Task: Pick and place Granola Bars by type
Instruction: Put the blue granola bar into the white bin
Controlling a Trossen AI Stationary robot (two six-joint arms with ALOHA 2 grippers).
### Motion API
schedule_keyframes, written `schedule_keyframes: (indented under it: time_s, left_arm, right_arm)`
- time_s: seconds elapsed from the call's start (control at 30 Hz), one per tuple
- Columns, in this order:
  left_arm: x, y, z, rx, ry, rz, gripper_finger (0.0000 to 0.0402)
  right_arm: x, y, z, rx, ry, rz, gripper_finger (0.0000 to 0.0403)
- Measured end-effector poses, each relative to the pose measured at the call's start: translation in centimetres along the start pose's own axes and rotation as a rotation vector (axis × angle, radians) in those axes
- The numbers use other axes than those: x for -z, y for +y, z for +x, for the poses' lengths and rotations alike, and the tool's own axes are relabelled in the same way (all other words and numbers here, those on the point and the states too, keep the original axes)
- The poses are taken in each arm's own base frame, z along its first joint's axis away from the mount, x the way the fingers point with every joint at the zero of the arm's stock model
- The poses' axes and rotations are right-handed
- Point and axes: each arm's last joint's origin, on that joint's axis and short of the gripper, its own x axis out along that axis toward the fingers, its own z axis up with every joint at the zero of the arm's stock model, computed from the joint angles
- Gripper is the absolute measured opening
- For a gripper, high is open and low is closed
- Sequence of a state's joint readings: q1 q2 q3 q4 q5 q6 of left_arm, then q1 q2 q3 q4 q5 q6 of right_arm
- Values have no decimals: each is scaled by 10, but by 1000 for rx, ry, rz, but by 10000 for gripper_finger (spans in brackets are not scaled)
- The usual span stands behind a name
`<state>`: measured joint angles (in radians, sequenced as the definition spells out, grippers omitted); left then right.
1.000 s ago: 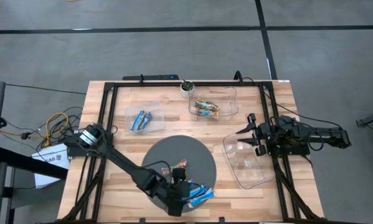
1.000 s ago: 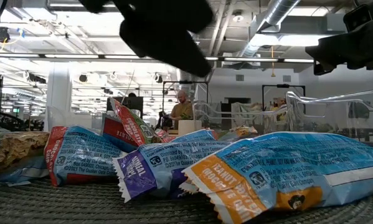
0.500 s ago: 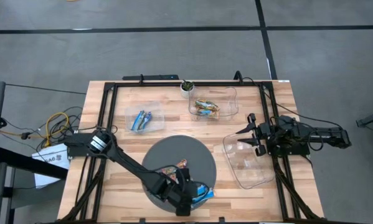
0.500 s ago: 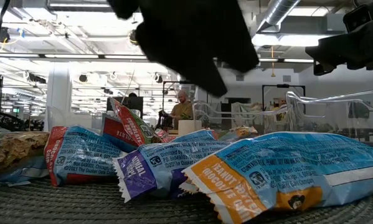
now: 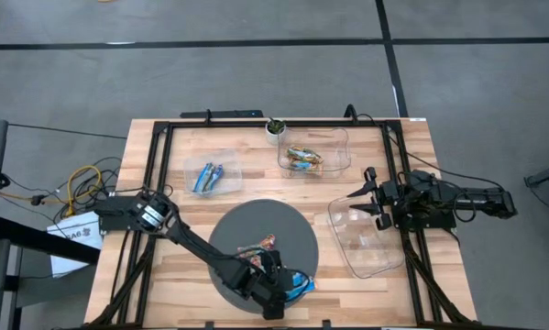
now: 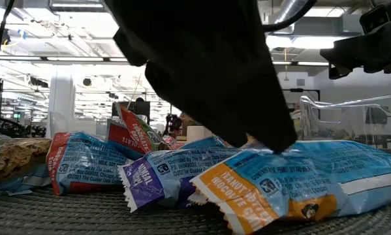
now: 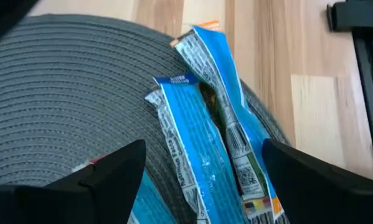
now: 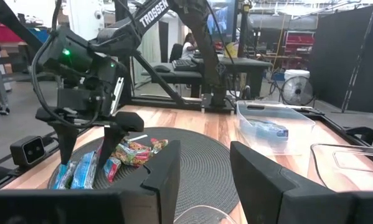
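Several granola bars lie on a round grey mat (image 5: 256, 220): blue-wrapped ones (image 5: 299, 282) at its near edge, multicoloured ones (image 5: 256, 247) just behind them. My left gripper (image 7: 202, 155) hangs open over the blue bars (image 7: 198, 149), pointing down, one finger on each side of them. The low view shows it low above a blue-and-orange bar (image 6: 299, 176). My right gripper (image 5: 364, 203) waits open at the table's right, above a clear tub (image 5: 366, 238). My left gripper comes at the blue bars from above with its fingers open. In the low view one fingertip (image 6: 280, 143) stands at the top face of the blue-and-orange bar. I cannot tell whether it touches. The bars lie flat on the mat.
Toward the far edge, a clear tray (image 5: 213, 174) holds blue bars and another tray (image 5: 312, 156) holds multicoloured bars. A small potted plant (image 5: 274, 128) stands at the far edge. A black frame (image 5: 155, 183) borders the table.
My left gripper has come down toward the blue bars at the mat's near edge and shifted slightly toward the table's right. The bars have stayed where they were.
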<state>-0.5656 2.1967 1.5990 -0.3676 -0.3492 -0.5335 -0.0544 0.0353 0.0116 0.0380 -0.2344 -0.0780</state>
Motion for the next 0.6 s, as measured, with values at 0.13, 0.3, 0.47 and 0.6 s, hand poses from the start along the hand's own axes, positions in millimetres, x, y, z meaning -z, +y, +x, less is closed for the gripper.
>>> schedule_keyframes:
  time_s: [0.13, 0.3, 0.47, 0.6]
  left_arm:
    - [1, 2, 0, -7, 20, 6, 316]
    - [4, 2, 0, 24, 70, 34, 316]
    - [6, 2, 0, 53, 104, 43, 315]
    - [6, 1, -1, 93, 126, 70, 299]
  right_arm:
    - [0, 0, 0, 0, 0, 0, 134]
    - [0, 0, 0, 0, 0, 0, 133]
    - [0, 0, 0, 0, 0, 0, 134]
    - [0, 0, 0, 0, 0, 0, 133]
